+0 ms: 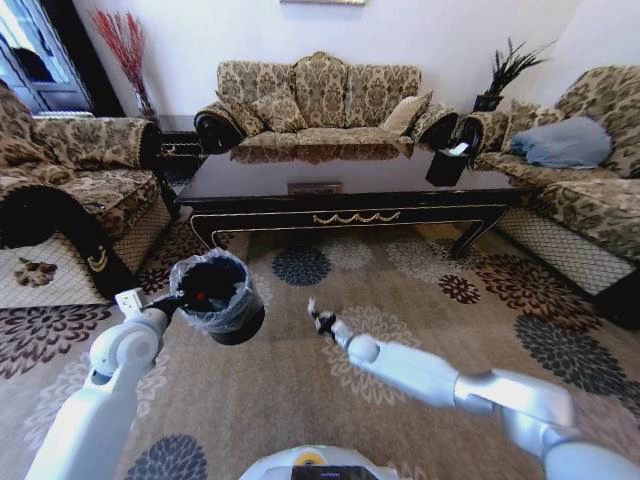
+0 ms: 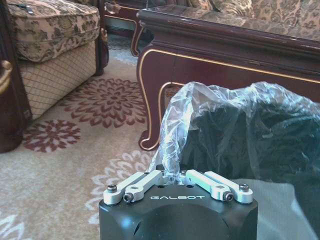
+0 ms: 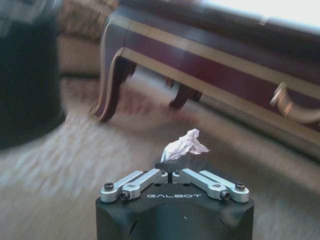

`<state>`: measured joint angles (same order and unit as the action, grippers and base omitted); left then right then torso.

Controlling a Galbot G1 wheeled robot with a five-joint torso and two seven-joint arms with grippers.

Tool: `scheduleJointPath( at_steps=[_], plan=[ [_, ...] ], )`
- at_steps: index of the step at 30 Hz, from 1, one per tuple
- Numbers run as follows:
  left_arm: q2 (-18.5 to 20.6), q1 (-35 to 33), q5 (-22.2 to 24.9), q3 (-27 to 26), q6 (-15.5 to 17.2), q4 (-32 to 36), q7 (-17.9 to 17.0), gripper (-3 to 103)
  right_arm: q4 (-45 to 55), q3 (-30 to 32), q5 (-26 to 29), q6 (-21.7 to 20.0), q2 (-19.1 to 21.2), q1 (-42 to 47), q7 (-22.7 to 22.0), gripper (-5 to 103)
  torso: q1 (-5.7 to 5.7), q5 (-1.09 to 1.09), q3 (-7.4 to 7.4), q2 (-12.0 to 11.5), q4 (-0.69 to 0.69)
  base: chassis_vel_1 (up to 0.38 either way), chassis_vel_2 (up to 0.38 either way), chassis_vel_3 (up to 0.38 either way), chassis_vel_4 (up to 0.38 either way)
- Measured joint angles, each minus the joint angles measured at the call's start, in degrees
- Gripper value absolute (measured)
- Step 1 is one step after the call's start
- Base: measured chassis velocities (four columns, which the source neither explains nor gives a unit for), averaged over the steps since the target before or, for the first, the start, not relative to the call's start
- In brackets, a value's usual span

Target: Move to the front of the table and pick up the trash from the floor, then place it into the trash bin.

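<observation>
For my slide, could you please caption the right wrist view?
Right gripper shut on a crumpled white paper scrap, carried above the carpet before the table.

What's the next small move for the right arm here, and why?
Probably swing the right gripper across until it is over the trash bin's mouth, then release. It is shut on a crumpled white paper scrap, held above the carpet, while the left gripper holds the bin up by its bagged rim beside it. In the head view the scrap sits clear of the bin, not over it.
</observation>
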<state>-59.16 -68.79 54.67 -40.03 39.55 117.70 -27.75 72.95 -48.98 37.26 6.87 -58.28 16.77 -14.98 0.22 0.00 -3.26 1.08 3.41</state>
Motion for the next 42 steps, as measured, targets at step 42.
scheduleJointPath(
  at_steps=[42],
  plan=[
    [-1.0,3.8,0.1,1.1,0.0,-4.1,0.1,3,12.5,-13.2,4.4,2.0,-15.6,-18.9,-1.4,9,0.00,-0.01,0.00,0.0,0.01,0.000,0.000,0.000,0.000]
  ],
)
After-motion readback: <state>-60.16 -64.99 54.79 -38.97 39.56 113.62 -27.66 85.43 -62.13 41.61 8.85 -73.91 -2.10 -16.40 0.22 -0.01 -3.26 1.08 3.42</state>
